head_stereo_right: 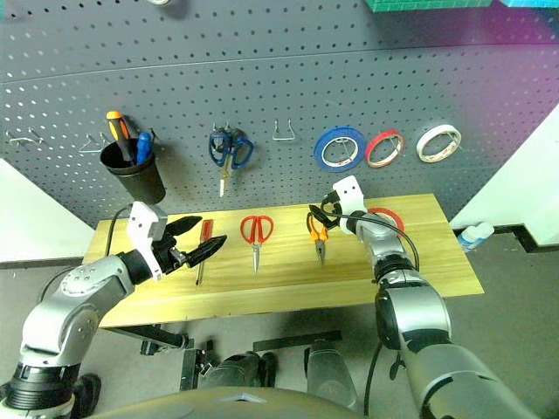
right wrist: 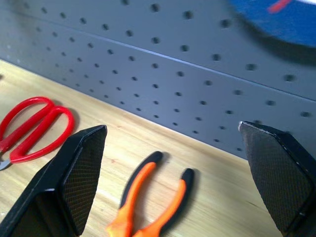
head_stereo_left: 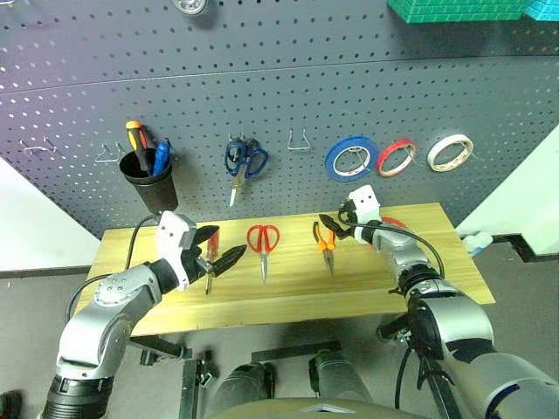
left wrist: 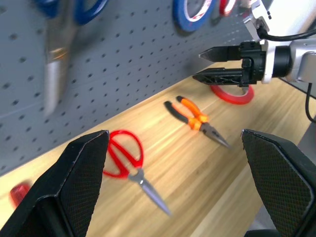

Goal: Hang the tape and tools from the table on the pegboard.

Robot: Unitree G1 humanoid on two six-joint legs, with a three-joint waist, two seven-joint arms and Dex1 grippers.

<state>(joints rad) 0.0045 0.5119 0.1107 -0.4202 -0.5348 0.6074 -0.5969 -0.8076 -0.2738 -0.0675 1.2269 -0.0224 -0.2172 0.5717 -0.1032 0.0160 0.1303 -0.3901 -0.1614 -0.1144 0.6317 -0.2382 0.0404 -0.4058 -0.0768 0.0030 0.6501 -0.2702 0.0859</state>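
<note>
On the table (head_stereo_left: 288,292) lie a slim red-handled screwdriver (head_stereo_left: 211,249), red scissors (head_stereo_left: 263,240) and orange-and-black pliers (head_stereo_left: 325,240), side by side. A red tape (head_stereo_left: 395,223) lies flat near the back right, partly hidden by my right wrist. My left gripper (head_stereo_left: 223,253) hovers open over the screwdriver with nothing in it. My right gripper (head_stereo_left: 330,225) is open and empty just above the pliers' handles (right wrist: 148,197). The pegboard (head_stereo_left: 288,96) rises behind the table.
On the pegboard hang blue scissors (head_stereo_left: 245,160), a blue tape roll (head_stereo_left: 351,158), a second red roll (head_stereo_left: 396,157) and a white roll (head_stereo_left: 450,152). A black cup (head_stereo_left: 148,179) holds orange and blue screwdrivers. Bare wire hooks (head_stereo_left: 299,140) sit between them.
</note>
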